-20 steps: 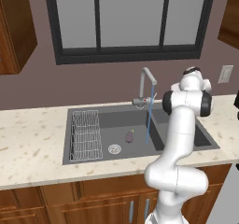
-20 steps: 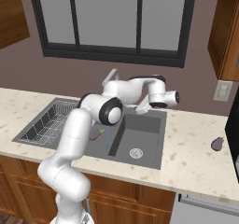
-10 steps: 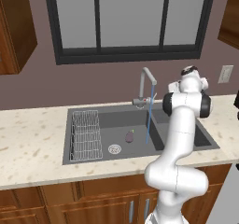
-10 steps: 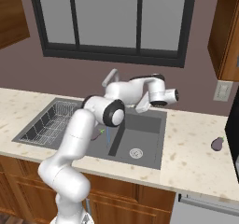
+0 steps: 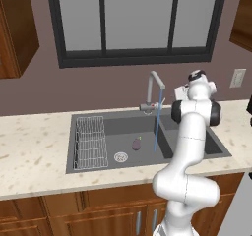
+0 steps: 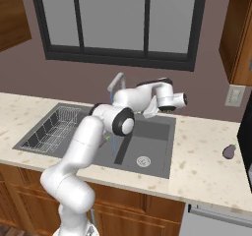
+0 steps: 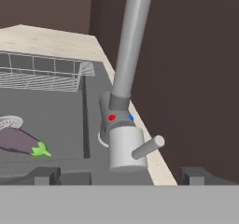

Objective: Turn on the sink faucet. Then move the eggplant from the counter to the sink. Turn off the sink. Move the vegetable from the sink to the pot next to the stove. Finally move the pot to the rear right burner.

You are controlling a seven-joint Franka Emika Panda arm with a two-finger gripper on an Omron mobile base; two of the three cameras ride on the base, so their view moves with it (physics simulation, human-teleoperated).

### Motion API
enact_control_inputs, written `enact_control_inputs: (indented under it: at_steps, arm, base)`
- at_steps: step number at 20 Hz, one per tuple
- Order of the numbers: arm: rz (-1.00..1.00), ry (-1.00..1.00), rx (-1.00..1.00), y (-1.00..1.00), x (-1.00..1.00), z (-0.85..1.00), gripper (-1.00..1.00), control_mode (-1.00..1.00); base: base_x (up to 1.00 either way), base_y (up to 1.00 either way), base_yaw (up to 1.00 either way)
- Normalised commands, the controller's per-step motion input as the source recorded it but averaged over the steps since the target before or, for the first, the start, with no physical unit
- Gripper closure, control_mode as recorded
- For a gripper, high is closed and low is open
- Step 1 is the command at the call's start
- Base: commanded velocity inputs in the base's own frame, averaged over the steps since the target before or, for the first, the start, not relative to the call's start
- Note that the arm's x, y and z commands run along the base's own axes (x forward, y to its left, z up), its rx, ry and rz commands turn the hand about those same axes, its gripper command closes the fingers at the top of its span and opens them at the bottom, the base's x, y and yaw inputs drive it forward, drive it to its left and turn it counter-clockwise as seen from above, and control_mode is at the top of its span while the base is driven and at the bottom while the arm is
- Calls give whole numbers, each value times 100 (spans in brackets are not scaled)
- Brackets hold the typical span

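- The small purple eggplant with a green stem (image 5: 136, 143) is seen lying on the floor of the dark grey sink basin (image 5: 123, 127), just beside the round drain (image 5: 120, 157).
- A thin blue stream of water (image 5: 157, 127) is being poured from the tall grey metal faucet (image 5: 154, 90).
- The hand (image 7: 116, 174) is held open right by the faucet's lever handle (image 7: 148, 147), nothing gripped.
- A wire dish rack (image 5: 90, 141) is set in the sink's left part.
- A second purple eggplant (image 6: 229, 151) is left on the speckled beige tabletop (image 6: 206, 156).
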Motion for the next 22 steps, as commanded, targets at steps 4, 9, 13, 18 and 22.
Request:
enact_control_inputs:
  at_steps: [4, 9, 13, 18, 22]
  arm:
    - [4, 0, 0, 0, 20, -11, -100, -100]
    - [4, 0, 0, 4, 13, -3, -100, -100]
    - [4, 0, 0, 11, 0, 0, -100, -100]
    - [4, 2, 0, 14, 0, 0, -100, -100]
    - [3, 3, 0, 15, 1, 0, -100, -100]
  base:
    - [0, 0, 0]
    - [0, 0, 0]
    - [0, 0, 0]
    - [0, 0, 0]
    - [0, 0, 0]
